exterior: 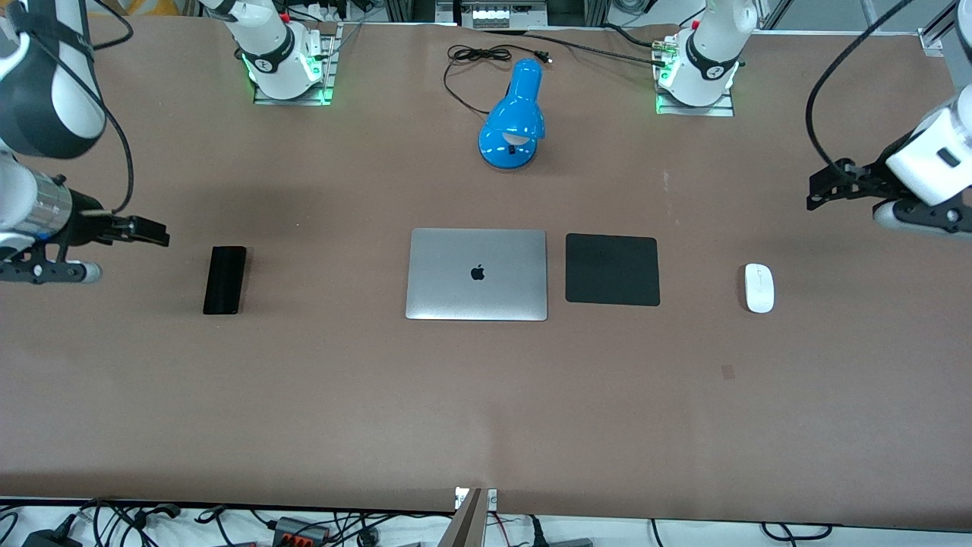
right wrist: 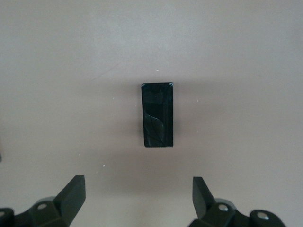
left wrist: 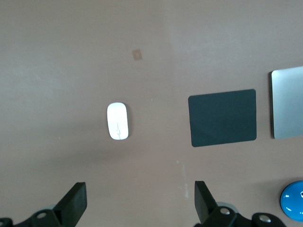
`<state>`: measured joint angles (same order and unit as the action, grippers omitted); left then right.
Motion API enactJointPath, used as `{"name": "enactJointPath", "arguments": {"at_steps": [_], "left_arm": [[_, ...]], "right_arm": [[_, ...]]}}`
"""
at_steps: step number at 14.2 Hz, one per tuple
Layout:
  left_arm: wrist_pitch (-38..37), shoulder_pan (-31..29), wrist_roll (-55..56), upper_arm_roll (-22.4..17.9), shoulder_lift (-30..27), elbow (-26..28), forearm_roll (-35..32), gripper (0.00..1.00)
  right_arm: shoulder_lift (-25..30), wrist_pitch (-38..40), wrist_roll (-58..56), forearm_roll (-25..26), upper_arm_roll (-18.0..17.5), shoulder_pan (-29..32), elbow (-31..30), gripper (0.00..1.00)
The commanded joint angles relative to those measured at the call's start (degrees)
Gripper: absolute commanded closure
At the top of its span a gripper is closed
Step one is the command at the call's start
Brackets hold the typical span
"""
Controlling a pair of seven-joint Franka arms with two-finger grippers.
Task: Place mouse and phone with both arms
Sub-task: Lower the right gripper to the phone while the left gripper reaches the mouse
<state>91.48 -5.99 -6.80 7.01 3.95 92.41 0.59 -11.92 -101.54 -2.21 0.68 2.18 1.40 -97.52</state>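
The white oval mouse (exterior: 759, 288) lies on the brown table toward the left arm's end, and also shows in the left wrist view (left wrist: 118, 121). The black phone (exterior: 225, 279) lies flat toward the right arm's end, and also shows in the right wrist view (right wrist: 158, 115). My left gripper (exterior: 818, 194) hangs open and empty over the table, off to the side of the mouse and apart from it (left wrist: 140, 203). My right gripper (exterior: 156, 230) hangs open and empty over the table, beside the phone and apart from it (right wrist: 138, 198).
A closed silver laptop (exterior: 477, 274) lies mid-table with a black square mouse pad (exterior: 612, 270) beside it, between laptop and mouse. A blue desk lamp (exterior: 513, 114) with its cord lies farther from the front camera, between the arm bases.
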Motion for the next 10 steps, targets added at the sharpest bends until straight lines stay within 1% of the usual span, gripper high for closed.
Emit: {"name": "enactJointPath", "arguments": {"at_steps": [1, 3, 5, 7, 8, 10], "left_arm": [[-2.8, -0.2, -1.3, 0.1, 4.8, -1.7, -1.1, 0.0], [-2.0, -0.3, -0.8, 0.1, 9.7, -1.5, -1.2, 0.0], [2.9, -1.4, -0.7, -0.2, 12.8, -0.4, -1.3, 0.0], [11.7, -2.9, -0.8, -0.2, 15.4, 3.0, -1.4, 0.0], [17.0, -3.9, -0.8, -0.2, 15.9, 5.8, -1.6, 0.0], [30.4, -5.8, -1.6, -0.2, 15.7, 14.6, -2.2, 0.0]], "right_arm": [[0.6, -7.0, 0.7, 0.7, -0.5, 1.0, -5.7, 0.0], [0.1, -12.2, 0.4, 0.9, -0.5, 1.4, -9.8, 0.0], [-2.5, -13.9, 0.3, 1.6, -0.5, 1.8, -10.4, 0.0], [-5.4, -15.5, 0.3, 1.9, -0.5, 2.0, -10.4, 0.0], [-7.2, -16.2, 0.3, 1.9, -0.5, 2.2, -10.3, 0.0], [-10.6, -18.1, 0.5, 1.9, -0.5, 3.2, -10.4, 0.0]]}}
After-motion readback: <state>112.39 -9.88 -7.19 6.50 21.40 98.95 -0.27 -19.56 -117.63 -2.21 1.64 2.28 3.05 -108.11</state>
